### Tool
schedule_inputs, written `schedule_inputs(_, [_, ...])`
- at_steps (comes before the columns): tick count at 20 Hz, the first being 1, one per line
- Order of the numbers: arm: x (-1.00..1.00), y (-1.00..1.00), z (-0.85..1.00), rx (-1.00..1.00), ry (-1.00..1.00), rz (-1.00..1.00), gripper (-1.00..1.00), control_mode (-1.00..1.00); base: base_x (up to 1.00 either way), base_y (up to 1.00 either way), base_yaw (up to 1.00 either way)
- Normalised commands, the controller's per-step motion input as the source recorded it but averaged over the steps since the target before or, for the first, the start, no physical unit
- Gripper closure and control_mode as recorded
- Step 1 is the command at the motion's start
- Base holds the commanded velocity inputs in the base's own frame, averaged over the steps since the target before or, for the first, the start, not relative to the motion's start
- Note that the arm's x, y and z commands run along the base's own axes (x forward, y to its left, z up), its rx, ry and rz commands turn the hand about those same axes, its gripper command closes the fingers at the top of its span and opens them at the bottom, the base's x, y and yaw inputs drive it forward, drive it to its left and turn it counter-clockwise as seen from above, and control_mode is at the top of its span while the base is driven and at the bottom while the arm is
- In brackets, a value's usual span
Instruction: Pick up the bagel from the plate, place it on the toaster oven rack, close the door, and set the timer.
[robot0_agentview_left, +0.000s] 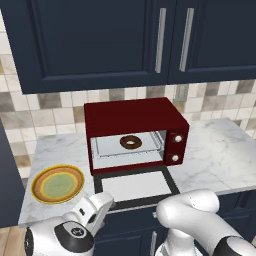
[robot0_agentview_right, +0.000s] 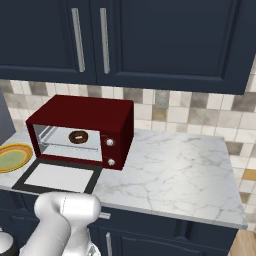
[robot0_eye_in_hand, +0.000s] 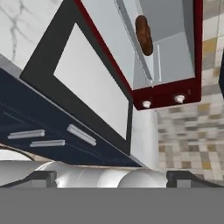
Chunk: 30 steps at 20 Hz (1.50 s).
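Left base view: the bagel (robot0_agentview_left: 131, 142) is sitting on the rack (robot0_agentview_left: 150, 146) inside the toaster oven (robot0_agentview_left: 134, 132) at centre frame, the door (robot0_agentview_left: 136, 187) lying open, the plate (robot0_agentview_left: 58, 184) bare at lower left.

Right base view: the toaster oven (robot0_agentview_right: 82, 131) is standing at left.

Hand view: the gripper (robot0_eye_in_hand: 109, 177) is spreading wide, holding nothing; the door's frame, likely rigid, is offering the best hold.

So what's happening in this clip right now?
A white robot arm is loading a toaster oven on a marble counter. The bagel already lies on the rack inside, and the plate to the oven's left has nothing on it. The door lies folded down flat, not yet closed. The gripper is open and holds nothing, low in front of the counter edge and facing the open oven. The two white knobs are untouched.
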Motion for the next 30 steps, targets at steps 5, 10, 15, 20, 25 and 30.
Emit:
schedule_inputs(5, [0.12, 0.0, -0.24, -0.13, -0.05, 0.0, -1.0, -1.0, 0.0, 0.0, 0.0])
schedule_inputs(10, [0.43, 0.0, -0.03, -0.06, 0.01, 0.0, -1.0, -1.0, 0.0, 0.0, 0.0])
schedule_inputs(15, [0.32, 0.0, -0.22, -0.09, 0.0, 0.0, -1.0, -1.0, 0.0, 0.0, 0.0])
schedule_inputs(20, [0.05, 0.0, -0.49, -0.09, 0.02, 0.0, -1.0, -1.0, 0.0, 0.0, 0.0])
schedule_inputs(25, [0.32, 0.0, -0.15, -0.06, 0.02, 0.0, -1.0, -1.0, 0.0, 0.0, 0.0])
schedule_inputs(30, [0.45, 0.0, -0.21, -0.06, 0.06, 0.0, -1.0, -1.0, 0.0, 0.0, 0.0])
